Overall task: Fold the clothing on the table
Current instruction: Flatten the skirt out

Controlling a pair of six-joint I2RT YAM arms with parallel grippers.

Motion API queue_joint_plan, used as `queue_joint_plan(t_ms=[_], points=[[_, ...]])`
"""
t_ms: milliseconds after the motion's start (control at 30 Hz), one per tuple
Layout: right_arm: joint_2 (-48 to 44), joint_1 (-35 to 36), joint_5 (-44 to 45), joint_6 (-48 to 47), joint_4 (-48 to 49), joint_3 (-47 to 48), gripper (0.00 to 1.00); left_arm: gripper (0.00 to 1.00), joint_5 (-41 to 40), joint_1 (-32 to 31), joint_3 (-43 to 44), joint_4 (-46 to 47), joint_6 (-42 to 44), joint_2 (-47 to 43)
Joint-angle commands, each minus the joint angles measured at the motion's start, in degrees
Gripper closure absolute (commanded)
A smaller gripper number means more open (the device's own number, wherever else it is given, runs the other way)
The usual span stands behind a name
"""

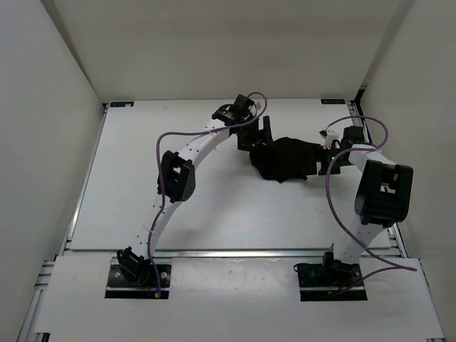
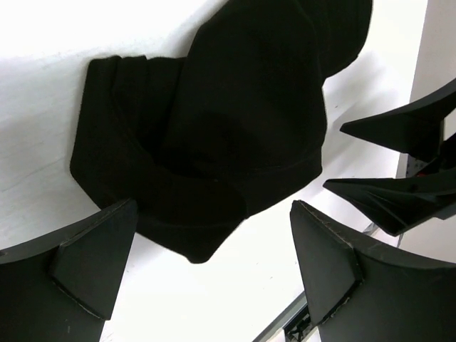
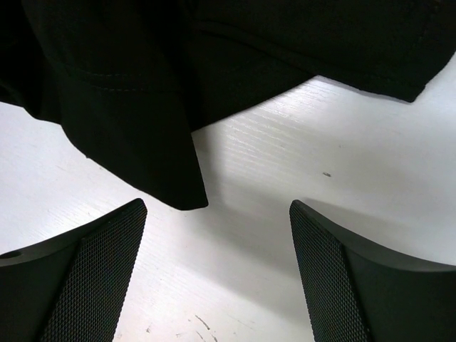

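Note:
The clothing [image 1: 288,158] is a crumpled black heap on the white table [image 1: 142,178], right of centre toward the back. My left gripper [image 1: 259,141] stands open at its left edge. In the left wrist view the clothing [image 2: 214,121] lies bunched in folds just beyond the open left gripper [image 2: 214,253], with a folded corner showing between its fingers. My right gripper [image 1: 320,161] is open at the heap's right edge. The right wrist view has a hemmed corner of the clothing [image 3: 135,92] just ahead of the open right gripper [image 3: 217,246], untouched by it.
The right gripper's two fingers [image 2: 406,128] show at the right of the left wrist view, across the heap. A silver rail [image 1: 235,251] runs along the table's near edge. White walls [image 1: 43,107] close in the left, right and back sides.

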Motion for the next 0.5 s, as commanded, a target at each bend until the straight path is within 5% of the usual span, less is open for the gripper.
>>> queue_joint_plan(t_ms=[0, 233, 333, 400, 467], points=[[-0.8, -0.8, -0.9, -0.5, 0.7, 0.3, 0.13, 0.01, 1.6, -1.6, 1.8, 0.0, -0.8, 0.8], [-2.3, -2.9, -1.3, -0.5, -0.5, 0.6, 0.14, 0.06, -0.2, -2.5, 2.0, -1.3, 1.1, 2.6], [-2.5, -3.6, -0.8, -0.3, -0.7, 0.5, 0.14, 0.35, 0.2, -2.0, 2.0, -1.2, 1.5, 3.0], [-2.7, -4.0, -1.1, -0.4, -0.3, 0.2, 0.14, 0.81, 0.6, -2.0, 2.0, -1.3, 1.6, 2.7], [-2.8, -4.1, -1.1, 0.1, -0.3, -0.3, 0.14, 1.00, 0.2, -1.8, 2.3, -1.8, 1.5, 2.6]])
